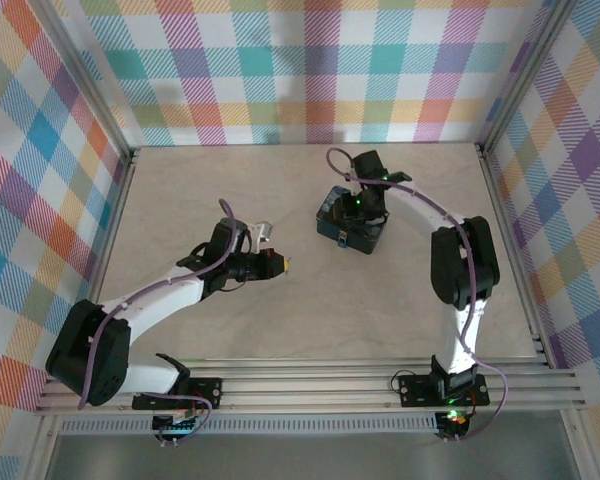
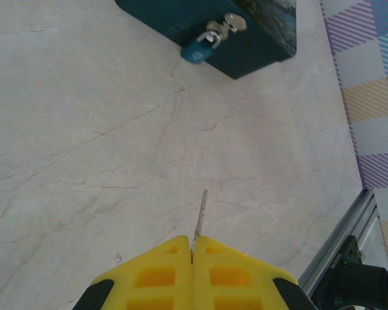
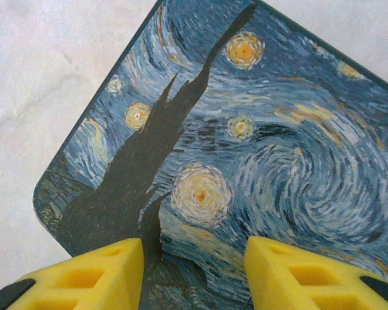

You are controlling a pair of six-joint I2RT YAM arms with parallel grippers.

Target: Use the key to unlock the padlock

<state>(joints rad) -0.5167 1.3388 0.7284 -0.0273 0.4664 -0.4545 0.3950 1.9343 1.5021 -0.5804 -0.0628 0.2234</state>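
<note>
A small blue padlock [image 2: 196, 51] hangs from the silver hasp on the front of a dark box with a starry painted lid [image 3: 246, 135]; from above the box [image 1: 350, 225] sits right of centre. My left gripper [image 2: 192, 244] is shut on a thin metal key [image 2: 201, 210], whose blade points toward the padlock from well short of it. In the top view the left gripper [image 1: 280, 263] hovers left of the box. Just over the lid, my right gripper [image 3: 194, 258] stands open, nothing between its yellow fingers [image 3: 110, 271].
Pale marble-look tabletop [image 1: 230, 190] surrounds the box. Aluminium rails [image 1: 500, 220] and plaid walls enclose the table on three sides. A rail and dark hardware [image 2: 349, 258] lie to the right of the left gripper.
</note>
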